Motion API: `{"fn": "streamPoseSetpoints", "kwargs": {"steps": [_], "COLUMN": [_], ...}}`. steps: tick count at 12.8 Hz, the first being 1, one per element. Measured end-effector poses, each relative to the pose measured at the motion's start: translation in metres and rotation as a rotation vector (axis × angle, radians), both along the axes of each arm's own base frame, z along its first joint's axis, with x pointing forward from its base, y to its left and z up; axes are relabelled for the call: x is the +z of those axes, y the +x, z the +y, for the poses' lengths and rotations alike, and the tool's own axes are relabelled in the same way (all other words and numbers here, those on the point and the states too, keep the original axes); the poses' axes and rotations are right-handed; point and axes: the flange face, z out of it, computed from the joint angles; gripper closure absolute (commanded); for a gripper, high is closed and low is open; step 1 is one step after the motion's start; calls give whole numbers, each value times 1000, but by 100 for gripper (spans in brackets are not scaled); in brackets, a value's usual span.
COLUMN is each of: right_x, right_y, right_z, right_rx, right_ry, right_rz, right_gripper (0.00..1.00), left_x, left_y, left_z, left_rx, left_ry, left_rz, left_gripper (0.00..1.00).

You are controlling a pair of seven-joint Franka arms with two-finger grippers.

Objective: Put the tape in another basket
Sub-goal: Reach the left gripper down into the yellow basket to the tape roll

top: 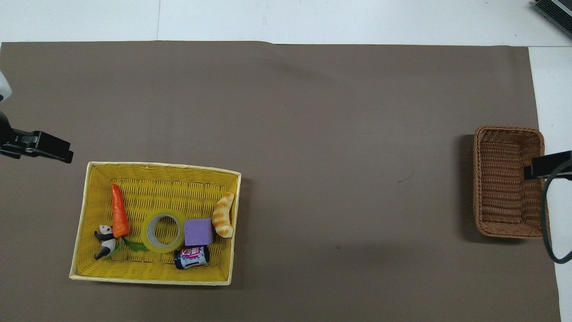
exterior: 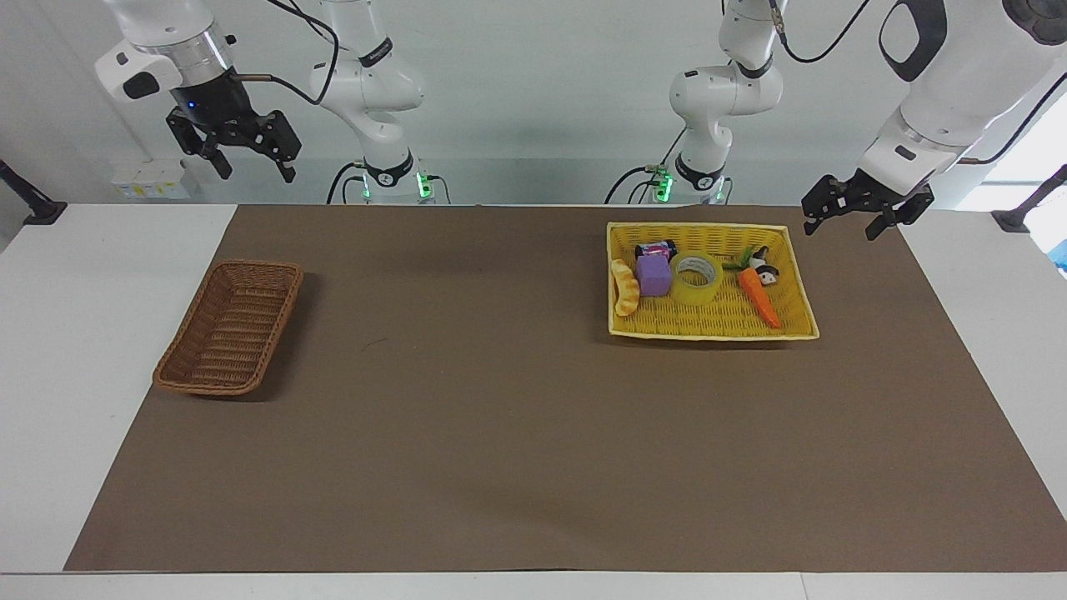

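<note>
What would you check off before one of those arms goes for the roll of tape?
1. Tape within reach, lying flat in the yellow basket: ok.
2. Room around it: purple cube sits right against one side, carrot near the other: not ok, tight.
3. Left gripper open, raised beside the yellow basket, holding nothing: ok.
4. Brown basket empty and ready: ok.
5. Right gripper open, waiting up high: ok.
6. Brown mat between the baskets bare: ok.

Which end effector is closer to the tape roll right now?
Left. The left end effector hangs open just off the yellow basket that holds the tape roll. The right end effector hangs open above the brown wicker basket's end of the table.
</note>
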Motion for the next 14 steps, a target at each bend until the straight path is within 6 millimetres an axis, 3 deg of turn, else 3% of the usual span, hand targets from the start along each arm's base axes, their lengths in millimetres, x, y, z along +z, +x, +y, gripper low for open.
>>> {"fn": "streamPoseSetpoints", "kwargs": {"steps": [4, 11, 14], "right_x": [0, 0, 0], "right_y": [0, 0, 0], "right_z": [0, 0, 0], "right_rx": [0, 0, 0], "right_ry": [0, 0, 0], "right_rz": [0, 0, 0], "right_gripper": [0, 0, 0], "left_x": [-20, -140, -178], "left_y": [-15, -40, -54], "left_z": [0, -5, -8], "left_rx": [1, 18, 36], "left_ry": [6, -18, -47], "left_rz": [7, 20, 53], "left_gripper": [0, 0, 0]}}
